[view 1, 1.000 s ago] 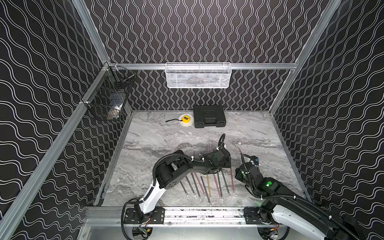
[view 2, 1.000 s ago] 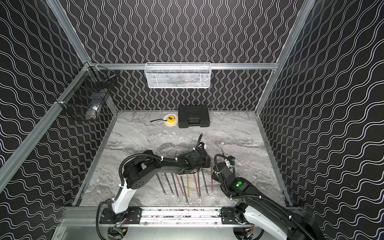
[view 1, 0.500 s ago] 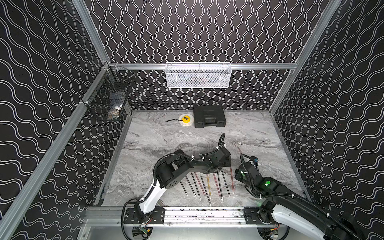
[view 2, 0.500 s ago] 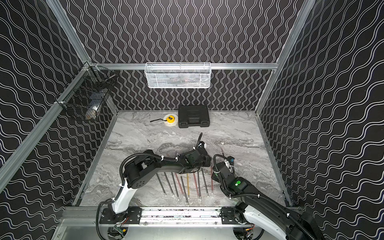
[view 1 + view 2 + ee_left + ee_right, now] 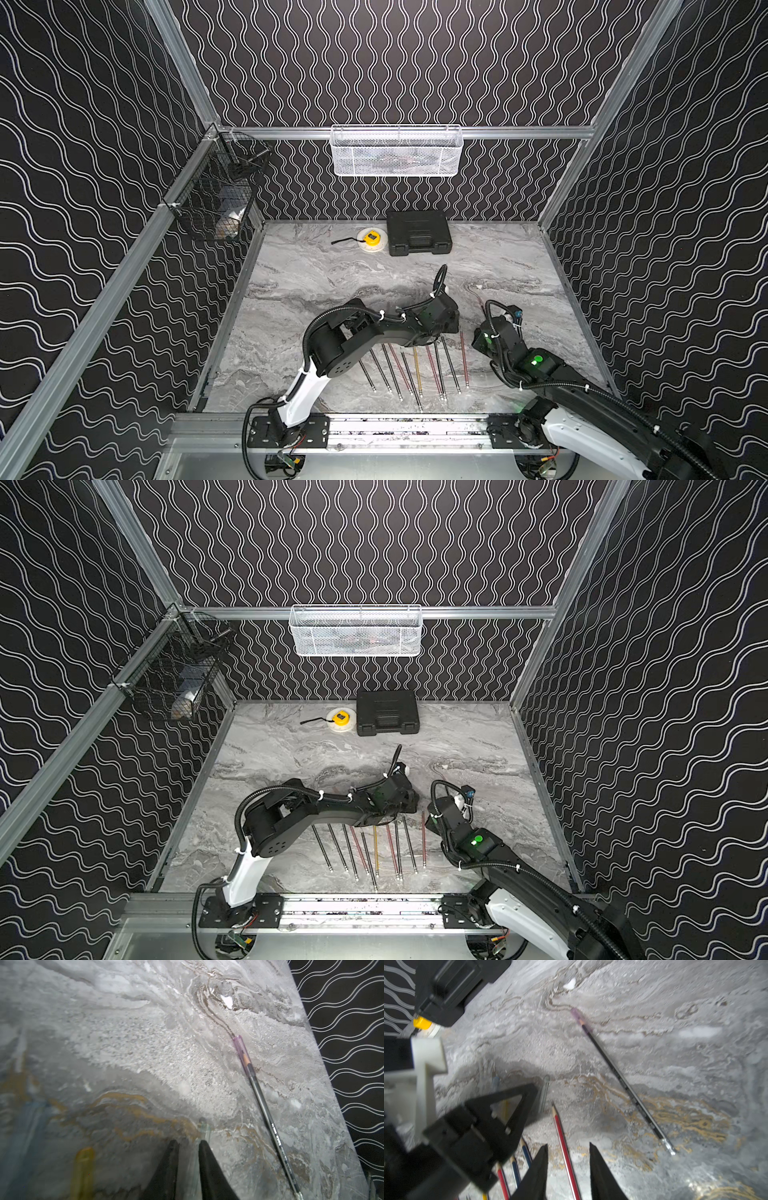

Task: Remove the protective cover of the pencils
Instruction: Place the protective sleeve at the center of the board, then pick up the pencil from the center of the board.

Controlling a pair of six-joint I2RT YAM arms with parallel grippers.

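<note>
Both top views are bounded on the left by a wall on which a black wire basket (image 5: 216, 195) is hung; a white mesh basket (image 5: 397, 151) is hung on the back wall. At the back edge of the bench (image 5: 332, 266) a tape measure (image 5: 371, 240) is set just left of a black case (image 5: 419, 232). Near the front edge, the left arm (image 5: 386, 332) is stretched low from the front-left corner across the far ends of the pencils (image 5: 415, 368). These are laid side by side in a row with their pale ends toward that edge. The right arm (image 5: 536, 361) is placed just right of the row.

In the left wrist view, a bluish cover (image 5: 31, 1122) and a yellow cover (image 5: 83, 1167) are made out only as blurs. The left gripper (image 5: 189, 1142) is held close to the bench with its fingers slightly parted. A clear cover (image 5: 204, 1129) is seen in the gap, projecting past the fingertips; whether it is clamped or merely flanked cannot be told. Between this gripper and the right wall, a black pencil (image 5: 264, 1105) is laid apart from the row, its point sheathed in a purple cover (image 5: 241, 1045).

In the right wrist view, the right gripper (image 5: 568, 1145) is spread apart astride a red pencil (image 5: 559, 1126), with neither finger touching it. The sharpened tip of that pencil is bare.
</note>
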